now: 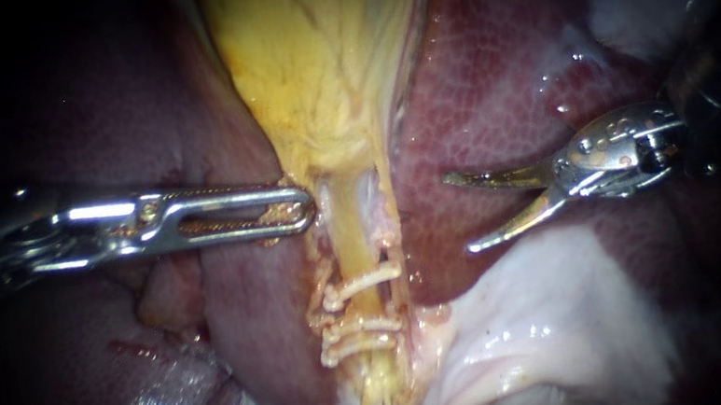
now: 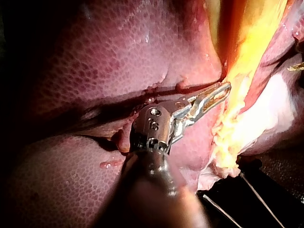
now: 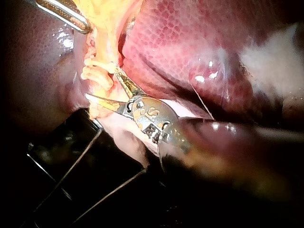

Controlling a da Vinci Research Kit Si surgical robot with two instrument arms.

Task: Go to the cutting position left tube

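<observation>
The right instrument (image 1: 459,214) is seen out over the liver (image 1: 478,101). Its two curved blades are spread wide and nothing is held between them.

The left tube (image 1: 344,233) is taken to be the yellow strand. It is found running down from the narrow end of the gallbladder (image 1: 312,58) and on through the clips (image 1: 360,282). A paler strand is seen just beside it, on the side nearer the blades.

The tube's long axis is laid roughly crosswise to the blades, which are pointed toward it, and that is judged a helpful lie for a cut. The blade tips are placed slightly above the level of the clips and apart from them, with bare liver between.

A bare stretch of tube is shown between the upper clip and the lower ones, and that gap is judged to be the spot to be reached. Travel inward and a little downward is called for. The paler strand would be met first, so care is wanted there.

In the right wrist view the clips are seen just ahead of the open blades.

The left instrument (image 1: 303,209) is clamped on the gallbladder just above the clips, on the side away from the blades, and the tube appears to be held taut. The right instrument is judged the one placed for the approach.
</observation>
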